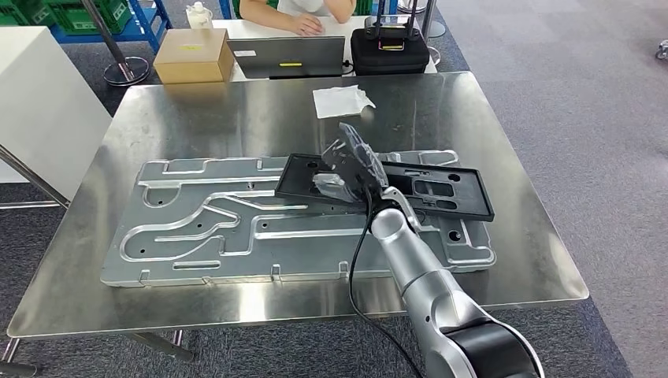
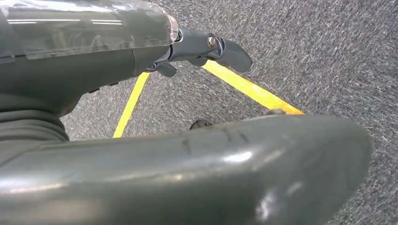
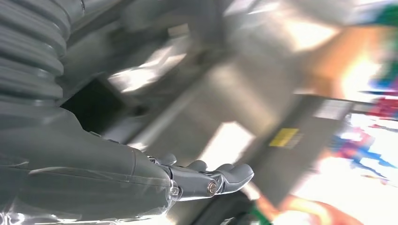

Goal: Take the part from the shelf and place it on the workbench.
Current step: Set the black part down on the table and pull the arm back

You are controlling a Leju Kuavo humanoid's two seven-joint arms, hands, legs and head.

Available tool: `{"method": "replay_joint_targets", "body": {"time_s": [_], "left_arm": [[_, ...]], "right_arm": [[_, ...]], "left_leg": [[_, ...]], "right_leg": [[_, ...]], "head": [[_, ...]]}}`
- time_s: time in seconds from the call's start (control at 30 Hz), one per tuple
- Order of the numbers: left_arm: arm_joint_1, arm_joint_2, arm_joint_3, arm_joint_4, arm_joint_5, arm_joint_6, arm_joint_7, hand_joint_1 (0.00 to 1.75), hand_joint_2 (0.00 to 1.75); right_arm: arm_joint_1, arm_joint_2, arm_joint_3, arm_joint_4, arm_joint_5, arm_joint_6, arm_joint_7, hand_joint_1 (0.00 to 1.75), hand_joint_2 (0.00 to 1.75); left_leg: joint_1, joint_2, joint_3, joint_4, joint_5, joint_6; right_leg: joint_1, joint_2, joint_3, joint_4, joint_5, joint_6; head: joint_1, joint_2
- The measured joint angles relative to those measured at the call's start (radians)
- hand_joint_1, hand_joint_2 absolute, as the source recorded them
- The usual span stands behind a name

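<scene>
The part, a flat black rectangular frame with cut-outs, lies across the right half of a large machined aluminium plate on the steel workbench. My right hand hovers over the part's left end with its fingers spread and nothing between them; I cannot tell whether it touches the part. The right wrist view is blurred; it shows outstretched fingers and a laptop behind them. My left hand hangs beside my body over grey carpet, fingers apart, holding nothing.
A white cloth lies on the workbench behind the part. On a table beyond are a cardboard box, a laptop and a black case, where a person sits. A white cabinet stands at the left.
</scene>
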Motion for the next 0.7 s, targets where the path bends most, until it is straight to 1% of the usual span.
{"method": "replay_joint_targets", "body": {"time_s": [0.07,0.13,0.2,0.3,0.43,0.6,0.7], "left_arm": [[0.001,0.001,0.002,0.000,-0.003,-0.002,0.001,0.00,0.00],[0.002,0.002,0.003,0.000,-0.003,-0.002,0.002,0.00,0.00],[0.002,0.002,0.005,0.000,-0.003,-0.001,0.002,0.00,0.00],[0.004,0.002,0.008,0.000,-0.003,0.003,0.001,0.00,0.00],[0.005,0.001,0.013,0.000,0.002,0.002,-0.010,0.00,0.00],[0.012,0.001,0.025,0.000,0.013,-0.010,-0.028,0.00,0.00],[0.014,0.001,0.033,0.000,0.019,-0.011,-0.034,0.00,0.00]], "right_arm": [[0.013,0.003,0.017,-0.126,-0.132,0.054,0.020,0.00,1.75],[0.029,0.002,0.043,-0.257,-0.248,0.081,0.048,0.00,1.75],[0.048,-0.003,0.070,-0.386,-0.347,0.088,0.063,0.00,1.75],[0.088,-0.022,0.113,-0.580,-0.459,0.073,0.061,0.00,1.75],[0.163,-0.060,0.152,-0.811,-0.548,0.022,0.027,0.00,1.75],[0.303,-0.123,0.172,-1.055,-0.614,-0.035,-0.027,0.00,1.75],[0.397,-0.157,0.177,-1.161,-0.614,-0.071,-0.056,0.00,1.75]], "left_leg": [[0.000,-0.001,0.000,0.000,0.000,0.000],[0.000,-0.001,0.000,0.000,0.000,0.000],[0.000,-0.001,0.001,-0.001,0.000,0.000],[0.000,-0.001,0.001,-0.001,0.000,0.000],[-0.001,-0.002,0.000,0.000,-0.001,0.001],[-0.006,-0.003,0.000,0.003,-0.007,0.010],[-0.010,-0.003,0.001,0.000,-0.004,0.019]], "right_leg": [[0.000,0.000,-0.001,0.000,0.000,0.000],[0.000,-0.001,-0.001,0.000,-0.001,-0.001],[0.000,-0.001,-0.002,0.000,-0.001,-0.001],[0.000,-0.001,-0.002,0.000,-0.001,-0.001],[-0.002,-0.002,-0.002,-0.001,-0.002,0.000],[-0.007,-0.003,-0.001,-0.002,-0.003,0.004],[-0.011,-0.003,0.001,-0.005,-0.002,0.012]], "head": [[0.000,0.000],[0.000,0.000],[0.000,0.000],[0.000,0.000],[0.000,0.000],[0.000,0.000],[0.000,0.000]]}}
